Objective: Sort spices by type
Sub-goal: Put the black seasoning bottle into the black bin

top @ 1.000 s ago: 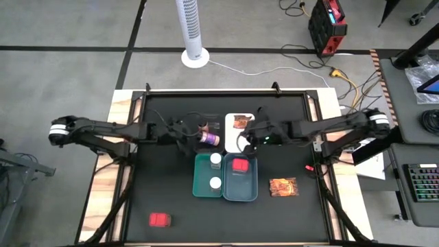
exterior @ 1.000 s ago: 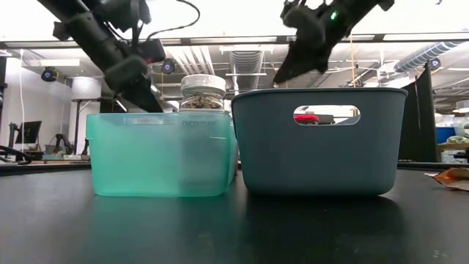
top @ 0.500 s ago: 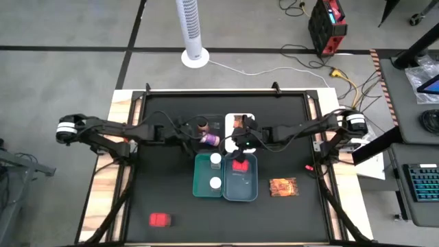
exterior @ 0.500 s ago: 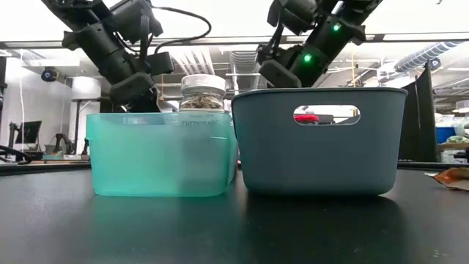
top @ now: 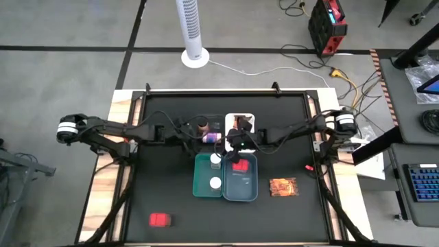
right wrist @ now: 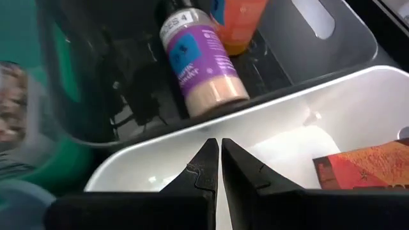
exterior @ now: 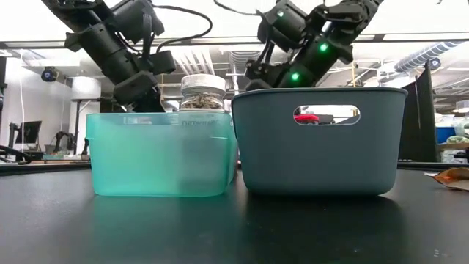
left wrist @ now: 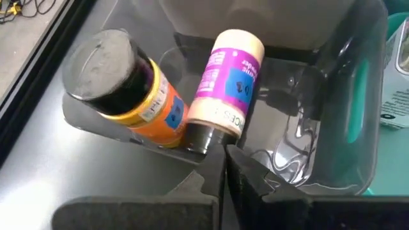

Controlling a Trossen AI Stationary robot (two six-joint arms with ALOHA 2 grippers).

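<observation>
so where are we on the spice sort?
Done: two jars in the teal tray, both bottles in the clear tray, one red box in the grey-blue tray, one packet in the white tray. In hand: nothing, both grippers shut. Left: table's red box and packet.

Two jars [top: 215, 171] in left tray [top: 198, 185], box [top: 239, 165] in right tray [top: 249, 193], packet [top: 283, 186] farther right.

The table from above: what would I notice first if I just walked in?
The two dark arms meet mid-table, the left hand and right hand both shut above the trays. A red box lies alone at the near left; a clear packet of orange-red spice sits right of the grey-blue tray.
</observation>
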